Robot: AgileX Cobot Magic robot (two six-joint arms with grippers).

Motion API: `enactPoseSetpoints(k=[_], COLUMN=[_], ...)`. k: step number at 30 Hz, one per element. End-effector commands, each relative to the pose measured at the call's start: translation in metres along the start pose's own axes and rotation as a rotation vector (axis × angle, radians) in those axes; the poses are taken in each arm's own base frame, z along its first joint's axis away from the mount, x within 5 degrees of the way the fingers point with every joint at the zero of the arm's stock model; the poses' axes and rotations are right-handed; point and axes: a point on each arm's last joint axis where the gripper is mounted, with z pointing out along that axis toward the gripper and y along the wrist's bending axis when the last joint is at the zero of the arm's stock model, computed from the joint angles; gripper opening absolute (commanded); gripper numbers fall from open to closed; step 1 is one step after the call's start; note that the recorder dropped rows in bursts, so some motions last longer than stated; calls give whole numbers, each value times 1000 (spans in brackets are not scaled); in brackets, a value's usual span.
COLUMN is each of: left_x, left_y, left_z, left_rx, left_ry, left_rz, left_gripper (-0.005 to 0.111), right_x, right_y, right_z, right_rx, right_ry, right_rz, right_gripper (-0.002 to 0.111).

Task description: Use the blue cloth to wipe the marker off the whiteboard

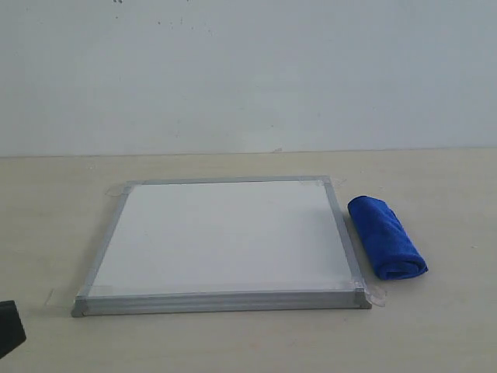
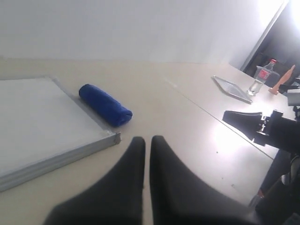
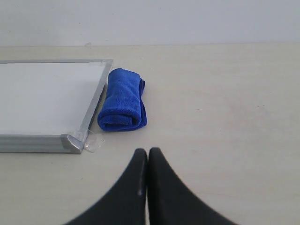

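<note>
The whiteboard [image 1: 221, 241] lies flat on the beige table, silver-framed, and its white face shows no marker ink in any view. Rolled up, the blue cloth [image 1: 386, 237] rests on the table against the board's right edge. In the left wrist view my left gripper [image 2: 147, 139] is shut and empty, off the board's near corner [image 2: 112, 138], with the cloth [image 2: 104, 105] further on. My right gripper [image 3: 148, 151] is shut and empty too, a short way from the cloth [image 3: 122, 101] and the board [image 3: 42, 98]. Neither gripper touches anything.
A clear tape tab [image 3: 93, 140] sticks out at the board's corner. A black part [image 1: 9, 326] shows at the exterior view's bottom left. Beyond the table stand a second surface with a flat tray [image 2: 232, 89], a bottle [image 2: 261, 77] and black equipment [image 2: 262, 124].
</note>
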Motion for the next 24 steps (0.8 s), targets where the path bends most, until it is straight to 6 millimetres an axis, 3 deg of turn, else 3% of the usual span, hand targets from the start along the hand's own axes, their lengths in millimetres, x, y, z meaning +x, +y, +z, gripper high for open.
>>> enactPoseSetpoints(k=[1, 8, 19, 24], left_x=[-3, -6, 4, 6], left_y=[2, 5, 21, 27], left_z=[-1, -3, -37, -42], left_rx=[-23, -54, -281, -395], left_ry=[-38, -75, -347, -406], left_rz=[55, 54, 124, 130], left_gripper=[4, 4, 4, 4], right_x=[-1, -1, -1, -1], right_y=[0, 0, 0, 0], right_z=[0, 0, 0, 0], right_rx=[7, 7, 7, 7], right_ry=[-14, -14, -14, -14], right_rz=[-6, -6, -6, -6], right_gripper=[0, 0, 0, 0])
